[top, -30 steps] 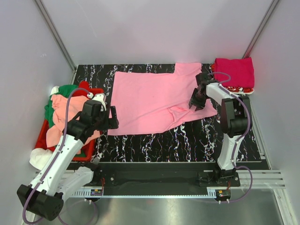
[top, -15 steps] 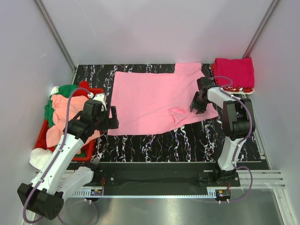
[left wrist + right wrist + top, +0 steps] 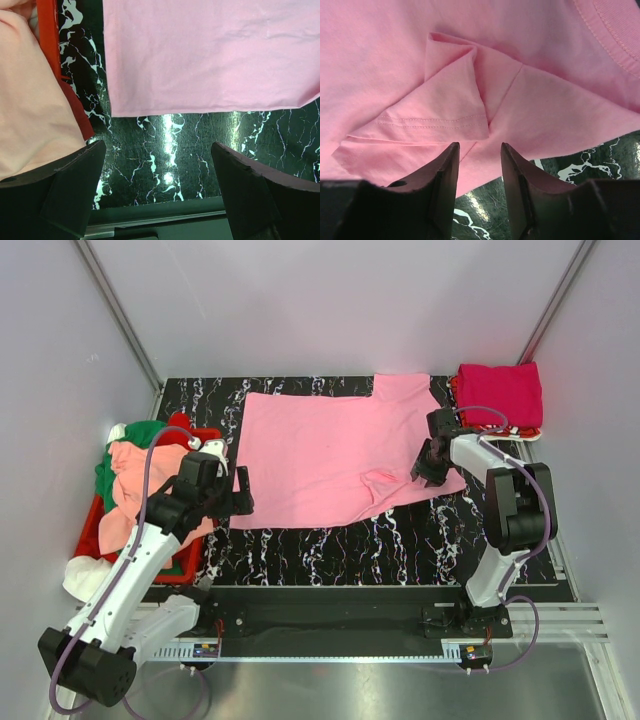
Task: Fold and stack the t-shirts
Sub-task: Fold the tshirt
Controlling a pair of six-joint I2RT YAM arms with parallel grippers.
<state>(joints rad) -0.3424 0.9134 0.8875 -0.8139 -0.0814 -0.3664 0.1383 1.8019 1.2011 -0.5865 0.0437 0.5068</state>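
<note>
The pink t-shirt (image 3: 320, 455) lies spread flat across the middle of the black marbled worktop (image 3: 400, 535), one sleeve reaching to the far edge. Its near-right sleeve (image 3: 435, 115) is creased and doubled over onto the body. The right hand (image 3: 428, 468) sits at that near-right edge of the shirt, released, its two fingers (image 3: 445, 175) a narrow gap apart with nothing between them; whether they touch the cloth cannot be told. The left hand (image 3: 240, 495) is over the near-left corner of the shirt, also released, fingers spread wide and empty. A folded magenta t-shirt (image 3: 500, 395) rests at the far-right corner. On the left, a red crate (image 3: 92, 532) holds a heap of green (image 3: 140, 435), salmon (image 3: 135, 490) and white (image 3: 85, 575) t-shirts.
</note>
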